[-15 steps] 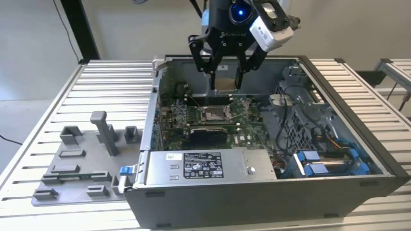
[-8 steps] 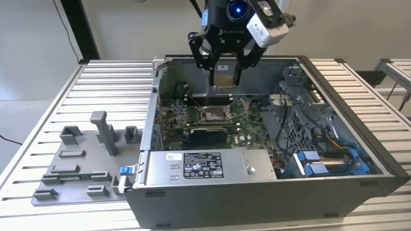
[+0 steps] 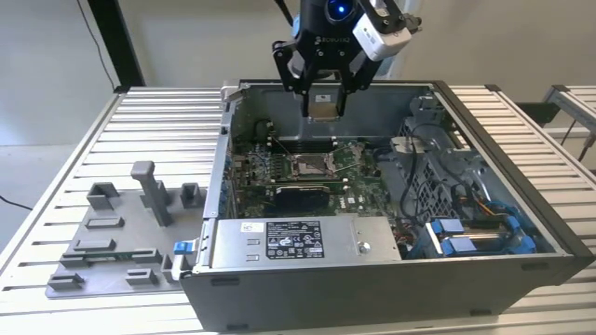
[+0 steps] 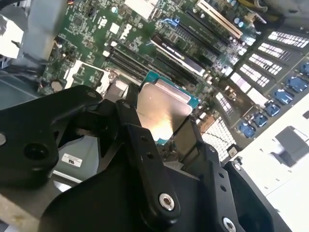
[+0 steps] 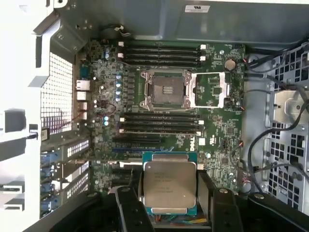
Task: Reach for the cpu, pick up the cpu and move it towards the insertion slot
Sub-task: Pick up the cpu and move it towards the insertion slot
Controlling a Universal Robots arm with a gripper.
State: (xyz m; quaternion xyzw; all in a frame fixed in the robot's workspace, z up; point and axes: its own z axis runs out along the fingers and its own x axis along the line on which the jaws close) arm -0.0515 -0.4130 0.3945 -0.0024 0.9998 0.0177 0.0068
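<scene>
First wrist view: black two-fingered gripper (image 5: 170,193) clamped on the thin square silvery cpu (image 5: 169,184), raised inside the open grey computer case (image 3: 521,230), seemingly short of the metal-framed insertion slot (image 5: 165,90).

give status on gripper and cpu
Black gripper shut on square silvery cpu, held above open case. Metal-framed insertion slot open, bare. Nothing between.

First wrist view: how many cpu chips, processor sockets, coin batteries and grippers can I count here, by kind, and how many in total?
cpu: 1, clamped between the gripper's fingers
insertion slot: 1, with no chip in it
coin battery: 1, on the green board
gripper: 1
Total: 4
</scene>
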